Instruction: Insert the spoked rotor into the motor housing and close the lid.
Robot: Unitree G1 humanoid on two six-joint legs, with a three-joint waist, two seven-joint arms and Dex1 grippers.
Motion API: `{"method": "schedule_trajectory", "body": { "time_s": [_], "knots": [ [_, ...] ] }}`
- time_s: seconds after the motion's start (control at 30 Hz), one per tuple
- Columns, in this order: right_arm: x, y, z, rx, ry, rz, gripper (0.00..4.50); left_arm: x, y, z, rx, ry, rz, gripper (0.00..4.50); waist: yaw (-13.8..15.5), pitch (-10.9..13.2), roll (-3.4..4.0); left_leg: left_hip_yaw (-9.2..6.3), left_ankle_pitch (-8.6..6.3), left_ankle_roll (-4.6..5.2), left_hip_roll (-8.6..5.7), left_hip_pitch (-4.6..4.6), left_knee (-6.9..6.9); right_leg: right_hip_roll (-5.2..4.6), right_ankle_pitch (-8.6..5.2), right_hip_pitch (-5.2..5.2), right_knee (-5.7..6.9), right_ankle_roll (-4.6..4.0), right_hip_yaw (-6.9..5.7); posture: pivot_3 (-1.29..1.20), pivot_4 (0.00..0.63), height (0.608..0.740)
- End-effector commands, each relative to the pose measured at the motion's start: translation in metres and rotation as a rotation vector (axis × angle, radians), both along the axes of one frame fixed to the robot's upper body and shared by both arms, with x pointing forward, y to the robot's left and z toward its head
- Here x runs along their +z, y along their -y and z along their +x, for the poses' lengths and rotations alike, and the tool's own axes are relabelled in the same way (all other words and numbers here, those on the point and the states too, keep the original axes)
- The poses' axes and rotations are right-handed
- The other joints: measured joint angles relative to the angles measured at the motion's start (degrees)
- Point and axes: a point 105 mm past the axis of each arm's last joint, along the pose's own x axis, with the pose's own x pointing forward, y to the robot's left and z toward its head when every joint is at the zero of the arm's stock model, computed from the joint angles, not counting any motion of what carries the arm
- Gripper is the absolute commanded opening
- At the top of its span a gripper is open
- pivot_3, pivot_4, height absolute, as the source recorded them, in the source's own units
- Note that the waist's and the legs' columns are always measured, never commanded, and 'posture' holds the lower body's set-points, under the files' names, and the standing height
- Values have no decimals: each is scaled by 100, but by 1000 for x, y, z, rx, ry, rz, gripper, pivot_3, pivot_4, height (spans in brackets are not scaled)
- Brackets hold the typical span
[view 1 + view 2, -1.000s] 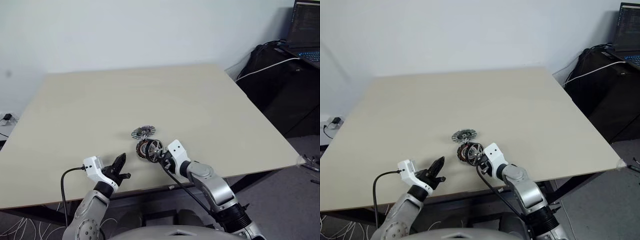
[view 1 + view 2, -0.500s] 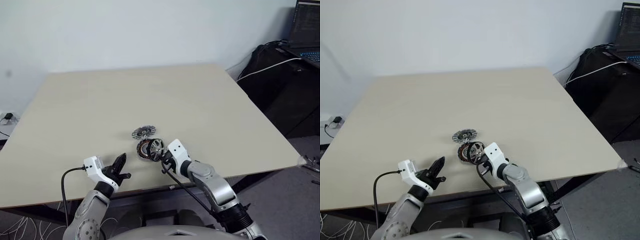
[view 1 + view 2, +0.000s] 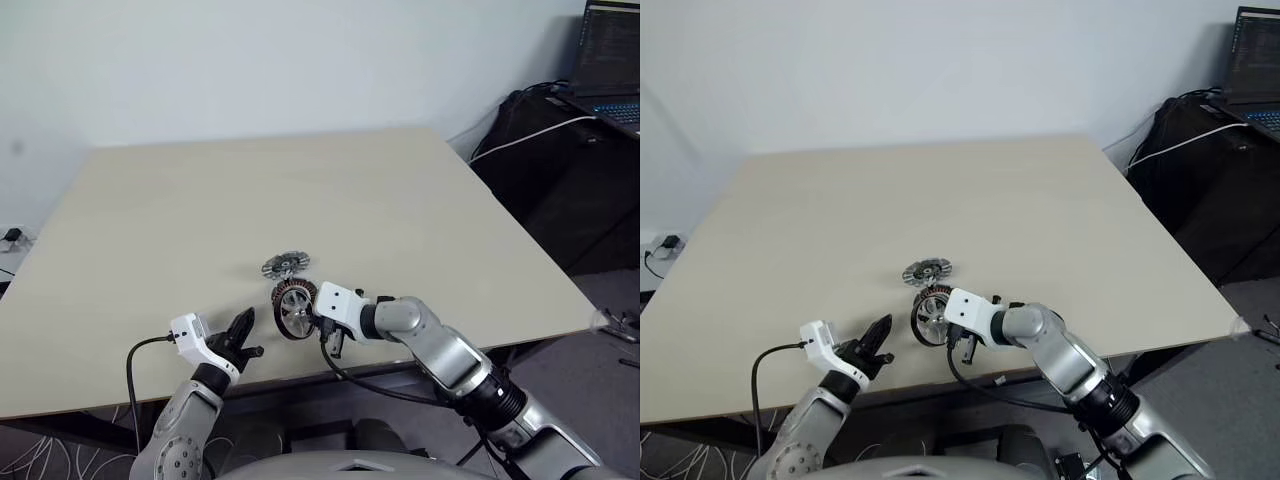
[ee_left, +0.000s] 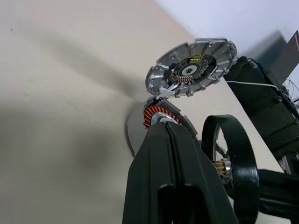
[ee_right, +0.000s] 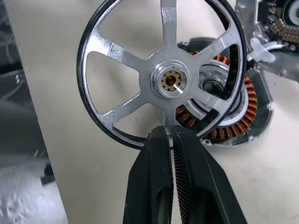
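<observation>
Your right gripper [image 5: 174,140] is pinched tight on the rim of the spoked rotor [image 5: 163,74], jaws narrow with one spoke's outer end between them, and the wheel stands on edge. Through its open spokes you can see the motor housing [image 5: 233,116] lying flat just behind and below it, copper windings showing in a ring around the pale centre. From the head camera, the rotor [image 3: 293,314] sits upright right at the housing's near edge, close to the front of the table; whether the two are touching there you can't tell. Just beyond the housing lies a round silver toothed disc [image 4: 190,68] with a dark centre, tilted up at an angle, its rim close against the housing. Your left gripper [image 3: 240,333] hangs low over the table's front edge, off to the left of the parts, its black fingers [image 4: 173,172] pressed together with nothing between them, pointing toward the housing. A laptop [image 3: 610,60] sits on the dark furniture at far right.
</observation>
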Motion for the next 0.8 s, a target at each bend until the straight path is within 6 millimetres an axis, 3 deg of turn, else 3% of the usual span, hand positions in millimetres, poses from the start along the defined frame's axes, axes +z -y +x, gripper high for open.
{"method": "schedule_trajectory", "body": {
  "time_s": [0.03, 0.5, 0.8],
  "knots": [
    [6, -5, 10, 49, 45, -19, 36, 9, 2, 1, 1, 46, -17, 0, -25, 0, -1, 0, 1, -2, 1, 2, 0, 1, 1, 1, 1, 0, 0, 0, 0, 740],
    [19, 8, 38, 198, 144, -198, 36, 8, 10, 5, -7, 51, -37, 0, 25, -1, 0, -1, 6, -5, -4, -2, 5, -2, 28, -1, 2, -28, -1, 0, 0, 740],
    [26, 15, 44, 252, 152, -246, 36, 7, 14, 5, -13, 53, -45, 0, 46, 0, 0, -1, 4, -1, -6, -10, 5, -4, 30, -6, -1, -30, -2, 0, 0, 740]
  ]
}}
